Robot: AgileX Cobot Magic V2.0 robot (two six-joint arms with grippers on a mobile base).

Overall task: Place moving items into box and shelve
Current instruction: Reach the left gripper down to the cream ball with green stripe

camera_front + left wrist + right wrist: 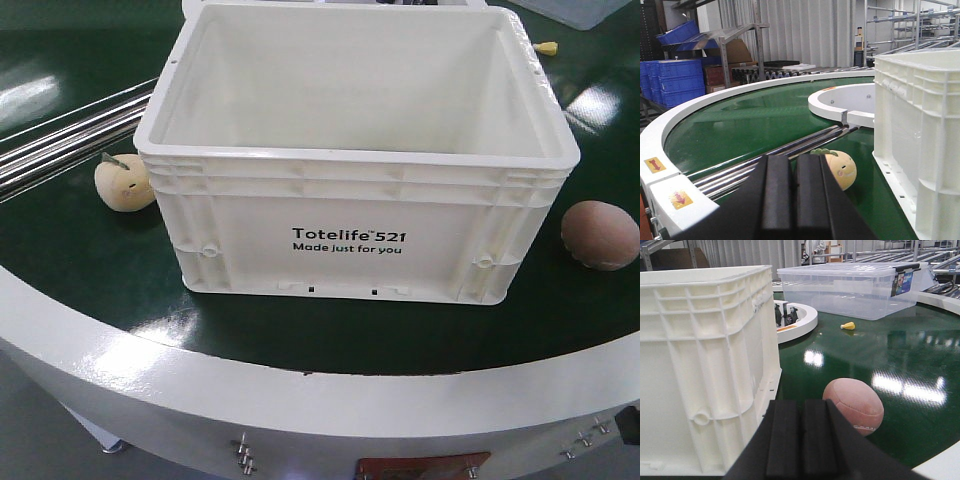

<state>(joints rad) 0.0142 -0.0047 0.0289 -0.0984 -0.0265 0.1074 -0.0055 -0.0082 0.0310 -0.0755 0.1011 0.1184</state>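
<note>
The white crate-like box (350, 230) printed "Totelife 521" stands on the green belt, and what shows of its inside is bare. A pale beige lump with a green stem (124, 181) lies just left of it. A reddish-brown ball (599, 234) rests to its right. In the left wrist view my left gripper (794, 162) is shut, with the beige lump (842, 169) just beyond its tips and the box wall (920, 135) at right. My right gripper (802, 407) is shut too, the reddish ball (856, 404) close ahead to the right, the box (705, 365) on its left.
The belt curves round a white inner ring (842, 102) inside a white outer rim (300, 400). Steel rollers (60, 140) cross at the left. A clear lidded tub (850, 290) and a small yellow object (848, 326) sit farther along. Blue bins (672, 80) and shelving stand beyond.
</note>
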